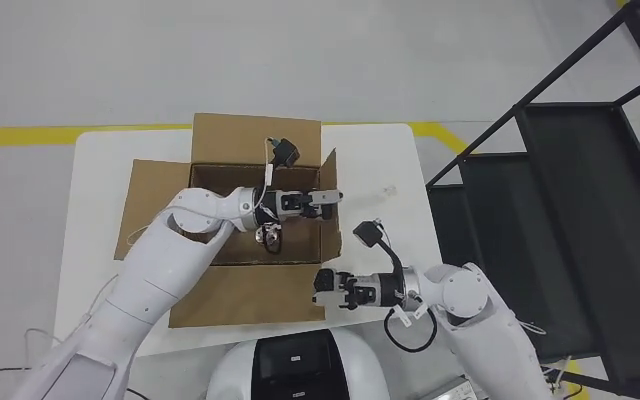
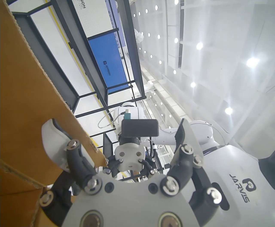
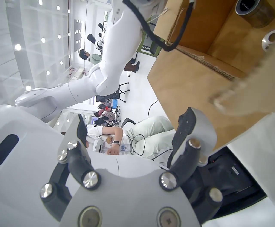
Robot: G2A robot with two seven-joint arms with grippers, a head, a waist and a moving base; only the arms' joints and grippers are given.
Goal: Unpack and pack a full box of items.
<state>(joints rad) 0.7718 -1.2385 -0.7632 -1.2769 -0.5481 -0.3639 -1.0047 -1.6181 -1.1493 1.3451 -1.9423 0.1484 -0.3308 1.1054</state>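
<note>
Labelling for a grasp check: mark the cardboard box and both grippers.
cardboard box [image 1: 150, 200]: top view, left flap.
left gripper [image 1: 332, 198]: top view, between fingertips.
right gripper [image 1: 321, 288]: top view, between fingertips.

1 box [image 1: 250, 138], 1 round tin [image 3: 252, 15]

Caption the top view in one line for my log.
Left tool open at the side wall of the open cardboard box; right tool open at its near flap.

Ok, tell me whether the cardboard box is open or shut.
Open. The cardboard box has its flaps folded outward, and the top view looks down into its inside.
</note>
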